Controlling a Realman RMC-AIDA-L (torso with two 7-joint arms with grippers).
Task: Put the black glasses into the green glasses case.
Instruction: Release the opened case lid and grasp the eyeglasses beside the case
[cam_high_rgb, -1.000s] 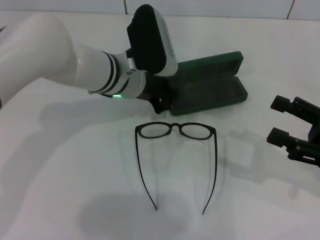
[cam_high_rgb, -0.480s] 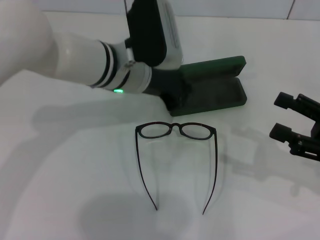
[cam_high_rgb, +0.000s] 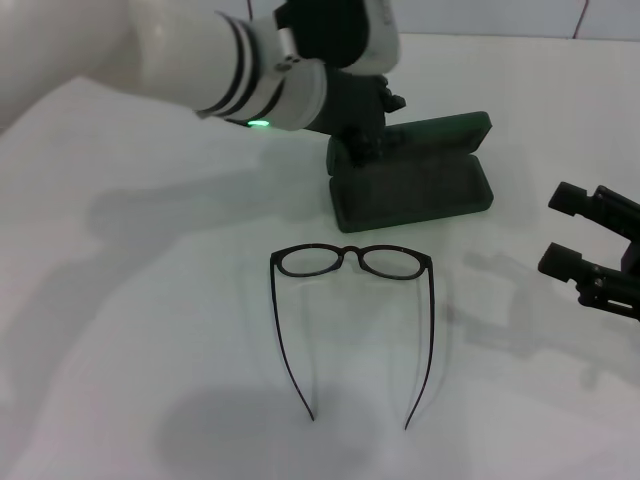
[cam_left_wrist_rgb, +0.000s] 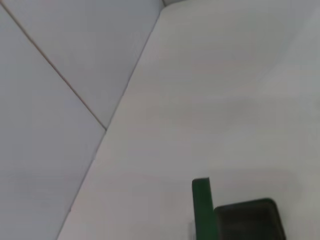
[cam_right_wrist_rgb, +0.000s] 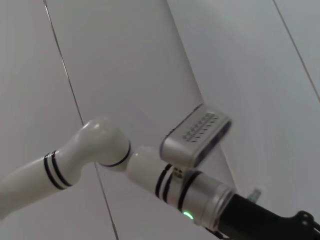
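Observation:
The black glasses (cam_high_rgb: 350, 262) lie unfolded on the white table, lenses toward the case and temple arms pointing toward me. The green glasses case (cam_high_rgb: 415, 185) stands open just behind them, its lid (cam_high_rgb: 440, 130) raised at the back. Part of the case also shows in the left wrist view (cam_left_wrist_rgb: 202, 210). My left gripper (cam_high_rgb: 368, 125) hovers over the case's left end, where the lid meets the base. My right gripper (cam_high_rgb: 572, 235) is open and empty at the table's right side, apart from both things.
The white table (cam_high_rgb: 150, 300) runs back to a tiled wall (cam_high_rgb: 450, 15). My left arm (cam_high_rgb: 200, 60) reaches across the back left. The right wrist view shows that arm (cam_right_wrist_rgb: 190, 150) against the wall.
My left arm has risen and swung back and to the right, uncovering the case's left end. The glasses have not moved, but the case has shifted slightly. The right gripper barely shifted.

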